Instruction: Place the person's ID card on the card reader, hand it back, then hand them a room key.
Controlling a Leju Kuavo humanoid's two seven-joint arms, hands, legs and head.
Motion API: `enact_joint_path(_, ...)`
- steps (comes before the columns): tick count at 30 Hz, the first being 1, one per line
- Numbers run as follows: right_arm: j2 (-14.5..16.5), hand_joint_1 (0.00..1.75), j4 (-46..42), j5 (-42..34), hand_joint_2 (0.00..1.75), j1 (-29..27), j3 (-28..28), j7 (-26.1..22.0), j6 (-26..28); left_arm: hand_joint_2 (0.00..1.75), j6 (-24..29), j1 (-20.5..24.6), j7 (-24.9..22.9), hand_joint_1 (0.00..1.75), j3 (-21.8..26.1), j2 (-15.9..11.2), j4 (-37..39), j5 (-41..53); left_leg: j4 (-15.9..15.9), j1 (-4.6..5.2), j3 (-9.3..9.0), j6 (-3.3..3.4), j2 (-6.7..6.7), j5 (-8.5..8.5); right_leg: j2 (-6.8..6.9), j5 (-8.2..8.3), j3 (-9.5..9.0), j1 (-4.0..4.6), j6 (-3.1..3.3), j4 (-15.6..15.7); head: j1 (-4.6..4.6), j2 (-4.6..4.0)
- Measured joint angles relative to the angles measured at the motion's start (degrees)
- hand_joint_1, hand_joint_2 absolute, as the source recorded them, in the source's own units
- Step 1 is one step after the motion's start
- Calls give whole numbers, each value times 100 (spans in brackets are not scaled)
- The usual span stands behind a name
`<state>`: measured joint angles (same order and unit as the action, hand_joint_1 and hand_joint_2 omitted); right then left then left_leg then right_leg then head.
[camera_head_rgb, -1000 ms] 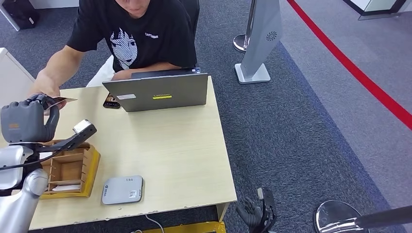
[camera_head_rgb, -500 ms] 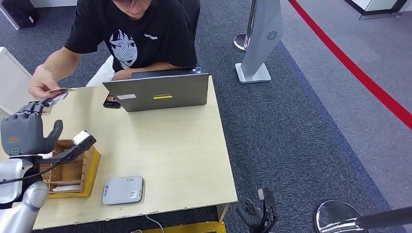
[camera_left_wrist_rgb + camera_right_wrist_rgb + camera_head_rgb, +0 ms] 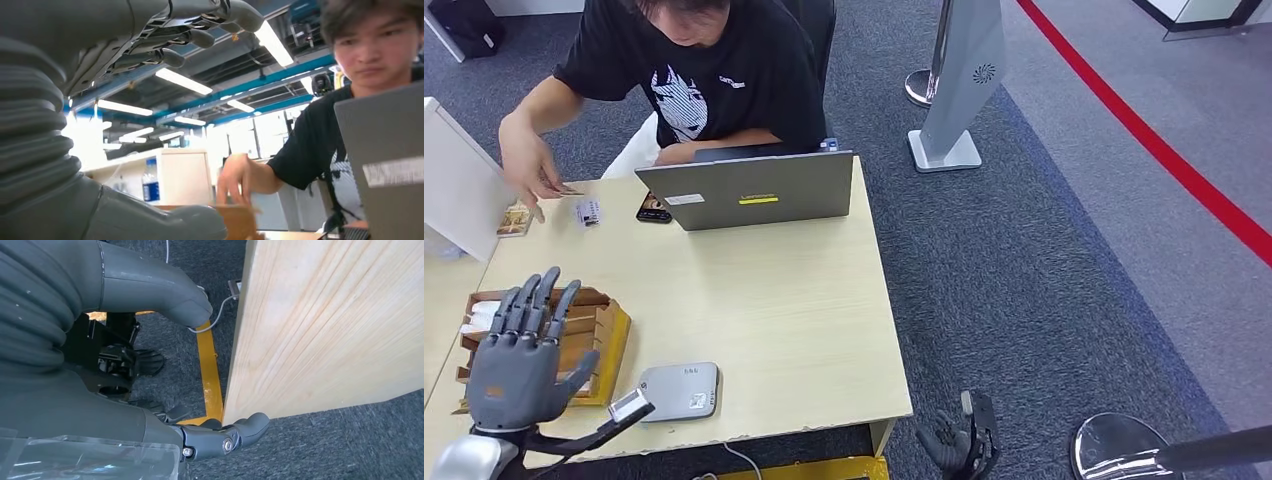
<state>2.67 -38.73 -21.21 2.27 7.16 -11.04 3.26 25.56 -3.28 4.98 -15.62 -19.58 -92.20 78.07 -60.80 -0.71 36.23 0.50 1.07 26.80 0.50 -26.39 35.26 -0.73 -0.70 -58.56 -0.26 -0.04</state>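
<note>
Wooden table, six items on top.
Laptop at far edge; phone and cards left of it; reader and box well nearer.

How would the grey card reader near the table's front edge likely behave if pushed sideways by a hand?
The card reader is flat and low, so it would probably slide rather than tip. It lies flat on the smooth wooden table, so it may slide easily. A cable below the table edge, seemingly its own, might tug it.
</note>
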Motion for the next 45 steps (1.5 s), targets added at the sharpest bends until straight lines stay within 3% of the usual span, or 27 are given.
enact_joint_path(7, -3, 0, -71, 5, 175, -75, -84, -56, 6, 175, 27, -801, -251, 0, -1, -694, -447, 409, 2, -5, -1, -4, 0, 5, 1, -8, 0, 3, 11, -4, -2, 0)
enact_joint_path(15, -3, 0, -245, 186, 175, -170, -215, -52, 155, 175, 37, -1774, -1049, 0, -2, -1563, -1023, 483, 3, -6, -2, -4, -1, 6, 2, -13, -1, 3, 15, -4, -2, 0)
enact_joint_path(20, -3, 0, -341, 239, 175, -201, -260, -43, 198, 175, 100, -2105, -1421, 0, -3, -1879, -1169, 455, 3, -5, -2, -4, -3, 6, 4, -13, -2, 3, 15, -4, -2, 0)
enact_joint_path(35, -3, 0, -441, 340, 175, -253, -296, -2, 204, 175, 120, -2212, -1617, 0, -6, -2070, -1099, 369, 3, -5, -2, -4, -4, 6, 6, -12, -4, 3, 16, -4, -2, 0)
enact_joint_path(41, -3, 0, -449, 419, 175, -253, -298, 1, 196, 175, 143, -2036, -1495, 0, -5, -1973, -836, 238, 3, -5, -2, -4, -5, 6, 7, -12, -5, 2, 16, -4, -2, 0)
enact_joint_path(45, -3, 0, -462, 434, 175, -254, -298, 16, 196, 175, 157, -1857, -1358, 0, 27, -1771, -603, 102, 3, -3, -2, -4, -6, 6, 9, -11, -6, 2, 16, -4, -2, 0)
